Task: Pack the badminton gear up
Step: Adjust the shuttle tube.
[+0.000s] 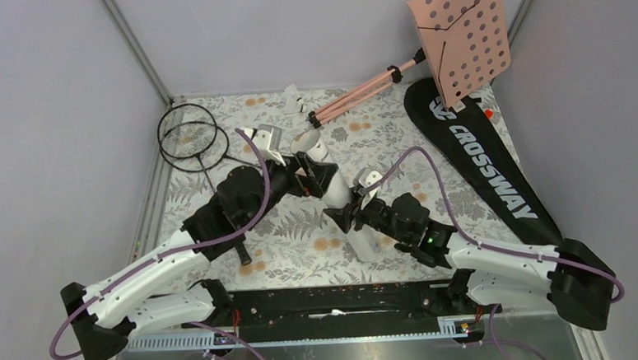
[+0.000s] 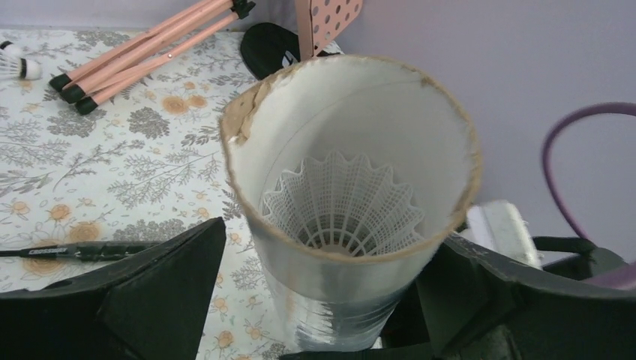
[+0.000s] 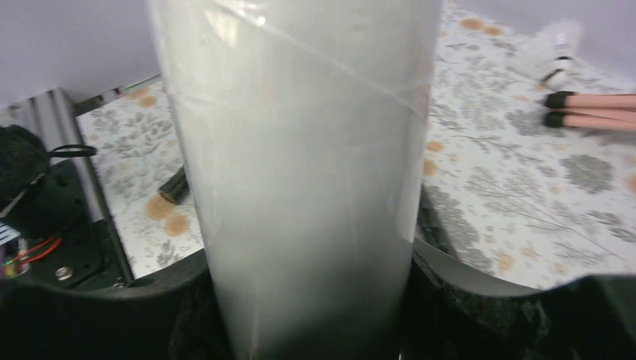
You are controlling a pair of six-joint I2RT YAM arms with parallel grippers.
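left gripper (image 2: 334, 236): fingers spread, straddling the white tube (image 2: 352, 120) just below its open rim; cloth (image 2: 112, 187) shows between one finger and the wall; shuttlecock (image 2: 341, 206) sits inside, between the fingers | right gripper (image 3: 311, 285): clenched on the tube lower down

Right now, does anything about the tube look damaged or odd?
The white tube has a torn, frayed cardboard rim on one side in the left wrist view. One shuttlecock sits inside; two more shuttlecocks lie loose near the pink stand.
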